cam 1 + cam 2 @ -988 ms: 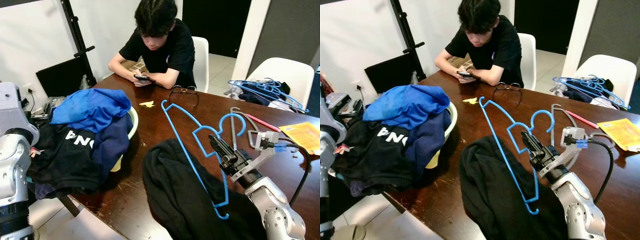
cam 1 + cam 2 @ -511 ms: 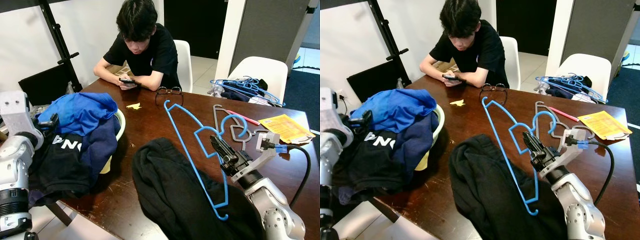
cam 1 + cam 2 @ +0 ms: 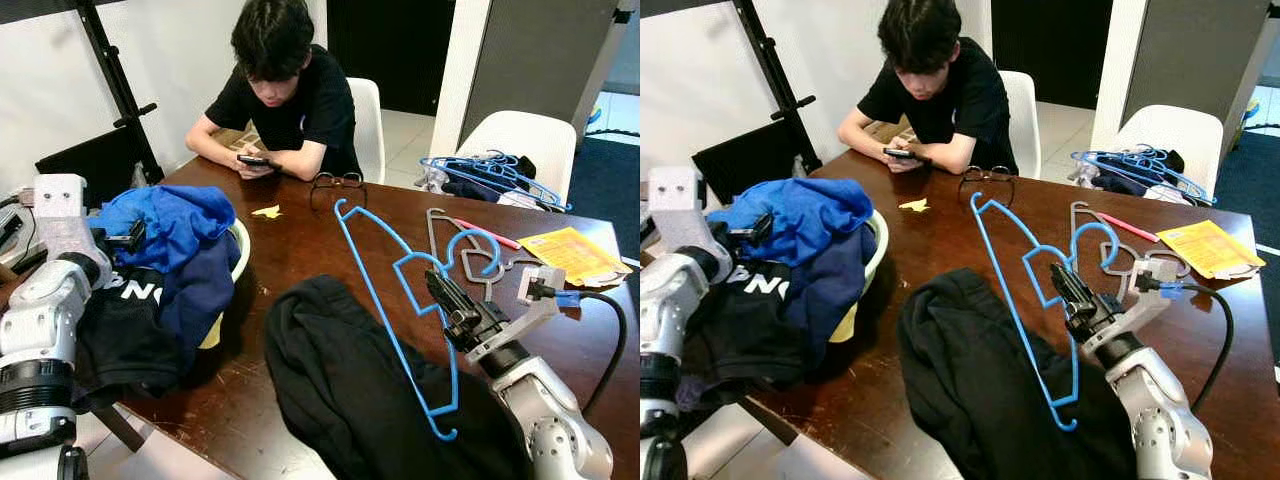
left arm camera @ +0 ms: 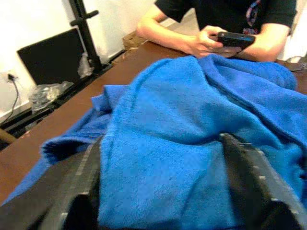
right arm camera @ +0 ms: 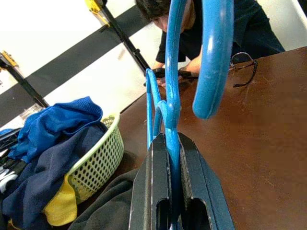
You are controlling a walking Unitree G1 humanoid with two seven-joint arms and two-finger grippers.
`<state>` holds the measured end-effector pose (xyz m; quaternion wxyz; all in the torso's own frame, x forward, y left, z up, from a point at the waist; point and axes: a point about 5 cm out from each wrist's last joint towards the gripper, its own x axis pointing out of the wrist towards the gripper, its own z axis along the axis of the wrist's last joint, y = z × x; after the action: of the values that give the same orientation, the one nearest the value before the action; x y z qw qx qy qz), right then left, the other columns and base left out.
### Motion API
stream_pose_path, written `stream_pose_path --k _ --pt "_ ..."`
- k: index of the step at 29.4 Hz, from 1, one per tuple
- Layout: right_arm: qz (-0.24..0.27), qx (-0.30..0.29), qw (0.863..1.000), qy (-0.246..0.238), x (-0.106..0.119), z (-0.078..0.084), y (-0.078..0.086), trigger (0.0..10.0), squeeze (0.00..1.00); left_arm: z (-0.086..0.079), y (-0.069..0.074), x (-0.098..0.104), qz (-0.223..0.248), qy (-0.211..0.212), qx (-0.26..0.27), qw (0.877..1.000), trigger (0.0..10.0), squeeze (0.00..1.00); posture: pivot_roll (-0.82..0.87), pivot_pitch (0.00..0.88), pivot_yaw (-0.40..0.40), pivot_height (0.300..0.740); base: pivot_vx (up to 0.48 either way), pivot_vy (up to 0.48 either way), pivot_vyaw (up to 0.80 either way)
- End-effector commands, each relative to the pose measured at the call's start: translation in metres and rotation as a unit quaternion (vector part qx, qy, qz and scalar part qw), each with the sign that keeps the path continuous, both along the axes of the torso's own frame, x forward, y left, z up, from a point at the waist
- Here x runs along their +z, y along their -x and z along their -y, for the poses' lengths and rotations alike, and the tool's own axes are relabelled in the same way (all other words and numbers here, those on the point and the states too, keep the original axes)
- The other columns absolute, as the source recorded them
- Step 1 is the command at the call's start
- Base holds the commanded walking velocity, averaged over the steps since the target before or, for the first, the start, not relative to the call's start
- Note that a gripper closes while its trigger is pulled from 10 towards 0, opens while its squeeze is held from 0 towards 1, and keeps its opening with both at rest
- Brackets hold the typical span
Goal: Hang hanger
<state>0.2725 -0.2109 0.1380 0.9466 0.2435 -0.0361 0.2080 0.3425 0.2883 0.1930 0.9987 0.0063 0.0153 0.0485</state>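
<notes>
- Right gripper: its two black fingers are closed flat on the neck of the blue hanger, seen edge-on between the pads in the right wrist view.
- Blue hanger: held tilted above the wooden table, its far shoulder pointing toward the person and its near end over the black garment heaped at the near table edge.
- Left gripper: fingers set wide apart, down around a fold of the blue cloth that tops the laundry basket at the left.
- Step in hand, as a judgement: the hanger is secured and being held nearly still; hanging has not yet taken place.
- Next move, as a judgement: the left gripper must close on the blue cloth and lift it from the basket; the black stand at far left may belong to a rail, but no bar can be made out.
- Hard to make out: the grey hangers behind the blue hook overlap it; more blue hangers lie on a white chair at far right.
- Hidden or cut off: the basket's contents under the cloth; the black garment's near part.
</notes>
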Motion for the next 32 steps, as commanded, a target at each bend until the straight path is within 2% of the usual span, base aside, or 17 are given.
stream_pose_path --k 1,2,9,13,14,17,18,20,21,23,24,26,27,29,32 --pt "-0.002 -0.002 1.000 -0.009 -0.002 -0.001 -0.001 10.0 0.00 0.008 -0.003 0.004 0.013 0.000 -0.016 1.000 0.9 0.00 -0.06 0.000 0.075 0.731 0.000 0.000 0.00" --pt "-0.002 -0.002 1.000 -0.009 -0.002 -0.001 -0.001 10.0 0.00 0.011 -0.003 0.006 0.017 -0.002 -0.023 1.000 0.0 0.00 -0.06 0.000 0.075 0.731 0.000 0.000 0.00" --pt "-0.002 -0.001 1.000 -0.012 -0.001 -0.001 -0.002 10.0 0.00 0.022 -0.005 0.014 0.031 -0.017 -0.041 0.999 0.0 0.00 -0.05 0.000 0.076 0.731 0.000 0.000 0.00" --pt "-0.003 -0.001 1.000 -0.014 -0.002 -0.001 -0.002 10.0 0.00 0.039 -0.006 0.046 0.082 -0.029 -0.072 0.994 0.0 0.00 -0.05 0.000 0.076 0.731 0.000 0.000 0.00" --pt "-0.003 -0.001 1.000 -0.014 -0.002 -0.001 -0.002 10.0 0.00 0.039 -0.006 0.046 0.082 -0.029 -0.072 0.994 0.0 0.00 -0.05 0.000 0.076 0.731 0.000 0.000 0.00" --pt "-0.005 -0.001 1.000 -0.016 -0.002 -0.001 -0.001 10.0 0.00 0.072 -0.002 0.084 0.149 -0.031 -0.143 0.978 0.0 0.00 -0.05 0.000 0.074 0.731 0.000 0.000 0.00" --pt "-0.005 -0.001 1.000 -0.016 -0.002 -0.001 -0.001 10.0 0.00 0.072 -0.002 0.084 0.149 -0.031 -0.143 0.978 0.0 0.00 -0.05 0.000 0.074 0.731 0.000 0.000 0.00" --pt "-0.005 -0.001 1.000 -0.018 -0.002 -0.001 -0.001 10.0 0.00 0.096 0.006 0.112 0.200 -0.033 -0.193 0.960 0.0 0.00 -0.05 0.000 0.074 0.731 0.000 0.000 0.00" --pt "-0.005 -0.001 1.000 -0.018 -0.002 -0.001 -0.001 10.0 0.00 0.096 0.006 0.112 0.200 -0.033 -0.193 0.960 0.0 0.00 -0.05 0.000 0.074 0.731 0.000 0.000 0.00" --pt "-0.006 0.000 1.000 -0.019 -0.003 -0.001 -0.001 10.0 0.00 0.116 0.014 0.135 0.239 -0.032 -0.233 0.942 0.0 0.00 -0.05 0.000 0.073 0.731 0.000 0.000 0.00" --pt "-0.006 0.000 1.000 -0.019 -0.003 -0.001 -0.001 10.0 0.00 0.116 0.014 0.135 0.239 -0.032 -0.233 0.942 0.0 0.00 -0.05 0.000 0.073 0.731 0.000 0.000 0.00" --pt "-0.007 -0.001 1.000 -0.022 -0.003 -0.001 -0.002 10.0 0.00 0.130 0.020 0.149 0.260 -0.028 -0.263 0.928 0.0 0.00 -0.04 0.000 0.074 0.731 0.000 0.000 0.00" --pt "-0.007 -0.001 1.000 -0.022 -0.003 -0.001 -0.002 10.0 0.00 0.130 0.020 0.149 0.260 -0.028 -0.263 0.928 0.0 0.00 -0.04 0.000 0.074 0.731 0.000 0.000 0.00" --pt "-0.007 -0.001 1.000 -0.025 -0.003 -0.001 -0.002 10.0 0.00 0.142 0.024 0.156 0.274 -0.018 -0.287 0.918 0.0 0.00 -0.04 0.000 0.078 0.731 0.000 0.000 0.00" --pt "-0.007 -0.001 1.000 -0.027 -0.003 -0.001 -0.002 10.0 0.00 0.152 0.028 0.161 0.279 0.000 -0.304 0.911 0.2 0.00 -0.04 0.000 0.077 0.731 0.000 0.000 0.00"
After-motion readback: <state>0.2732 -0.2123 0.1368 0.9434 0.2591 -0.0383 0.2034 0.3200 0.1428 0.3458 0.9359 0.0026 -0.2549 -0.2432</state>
